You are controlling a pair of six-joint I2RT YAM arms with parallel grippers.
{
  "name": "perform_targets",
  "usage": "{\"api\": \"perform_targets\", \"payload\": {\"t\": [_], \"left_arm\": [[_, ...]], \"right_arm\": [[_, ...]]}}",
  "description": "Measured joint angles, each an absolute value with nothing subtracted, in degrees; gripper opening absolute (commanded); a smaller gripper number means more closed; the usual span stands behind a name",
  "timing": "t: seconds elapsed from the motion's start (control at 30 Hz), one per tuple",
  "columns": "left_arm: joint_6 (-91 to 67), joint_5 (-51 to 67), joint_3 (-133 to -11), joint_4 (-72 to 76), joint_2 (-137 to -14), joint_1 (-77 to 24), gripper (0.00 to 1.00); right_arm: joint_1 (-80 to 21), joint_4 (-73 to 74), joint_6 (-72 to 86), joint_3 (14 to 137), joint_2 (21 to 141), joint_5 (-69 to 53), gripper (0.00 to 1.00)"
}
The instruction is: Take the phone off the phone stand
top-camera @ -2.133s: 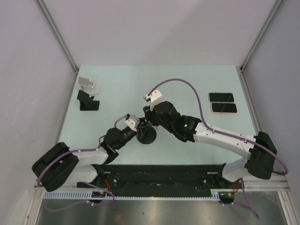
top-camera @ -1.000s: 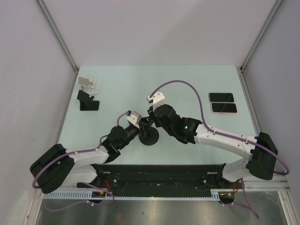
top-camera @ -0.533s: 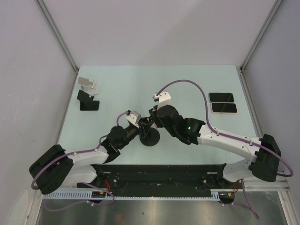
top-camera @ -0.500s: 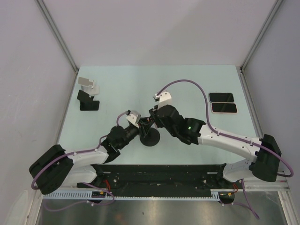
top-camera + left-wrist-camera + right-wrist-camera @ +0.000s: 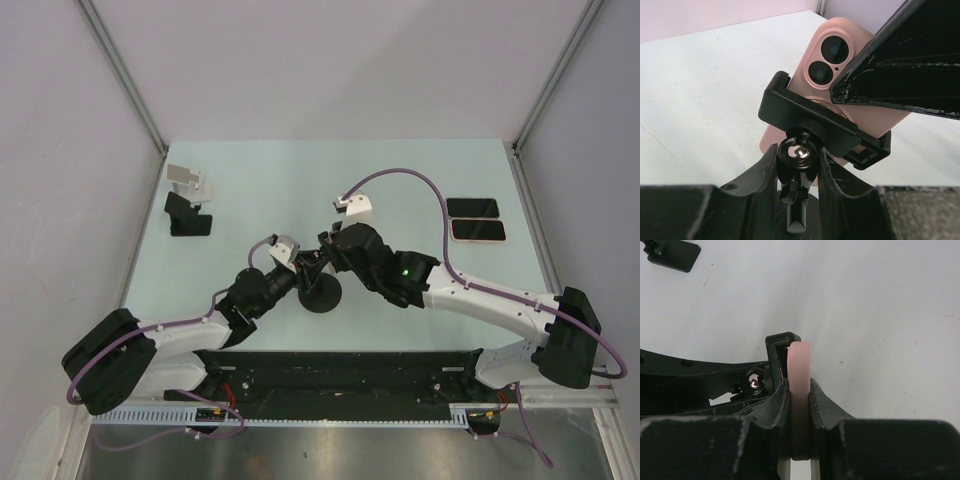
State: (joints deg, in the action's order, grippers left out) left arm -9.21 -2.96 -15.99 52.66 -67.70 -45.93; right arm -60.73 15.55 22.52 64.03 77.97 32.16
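A pink phone (image 5: 840,75) sits in the black clamp (image 5: 805,117) of a phone stand with a round black base (image 5: 322,294). My left gripper (image 5: 797,167) is shut on the stand's ball-joint neck (image 5: 799,150) below the clamp. My right gripper (image 5: 800,405) is shut on the phone's edge (image 5: 799,380); one finger (image 5: 900,70) crosses the left wrist view over the phone. From above, both grippers meet at the stand (image 5: 312,265) in the table's middle.
Two more phones, a black one (image 5: 472,208) and a pink one (image 5: 478,230), lie at the right. A white stand (image 5: 187,180) and a black stand (image 5: 186,215) are at the far left; the black stand also shows in the right wrist view (image 5: 671,252).
The right arm's wrist has shifted slightly right, and its gripper has closed on the phone. The left gripper has stayed on the stand's neck since one second ago.
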Motion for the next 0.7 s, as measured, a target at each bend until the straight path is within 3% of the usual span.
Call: {"api": "perform_targets", "payload": {"t": [0.7], "left_arm": [[-6.79,-0.32,-18.26,54.17,-71.55,-46.22,0.01]], "right_arm": [[-58.22,12.93,21.43,64.29,78.85,33.65,0.00]]}}
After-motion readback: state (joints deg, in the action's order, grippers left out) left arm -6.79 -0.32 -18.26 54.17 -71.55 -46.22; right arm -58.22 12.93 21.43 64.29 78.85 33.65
